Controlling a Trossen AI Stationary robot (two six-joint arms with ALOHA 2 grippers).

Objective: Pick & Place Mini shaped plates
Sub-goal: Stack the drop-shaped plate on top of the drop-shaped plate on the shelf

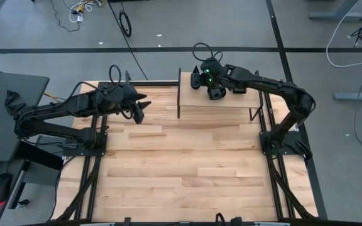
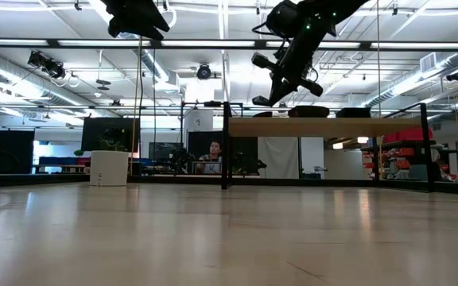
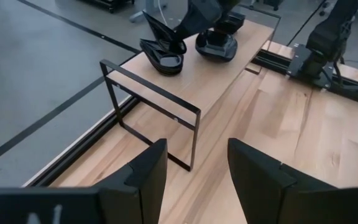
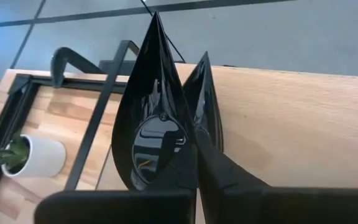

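The mini shaped plates are glossy black dishes stacked on a raised wooden shelf [image 1: 231, 103] at the table's far edge: a teardrop stack [image 3: 163, 61] and a rounded stack [image 3: 216, 45]. My right gripper [image 4: 194, 155] hovers over the shelf's left end, shut on a teardrop plate [image 4: 151, 118]. A second teardrop shape [image 4: 205, 99] shows just behind it. My left gripper [image 3: 194, 177] is open above the table's far left part, left of the shelf, touching nothing. My right gripper pinches the teardrop plate between its two fingers at the rim of its rounded end [image 4: 182, 163]. The plate stands on edge, its point [image 4: 156, 25] away from the fingers. In the low view the plate [image 2: 262, 101] hangs clear above the shelf top.
The shelf stands on thin black metal legs [image 3: 151, 118]. A small white pot with a green plant [image 4: 33, 155] sits on the table by the shelf's left end, near the far left corner. Bare wooden tabletop [image 1: 187, 169] stretches toward the near edge. A person [image 2: 213, 155] sits beyond the table.
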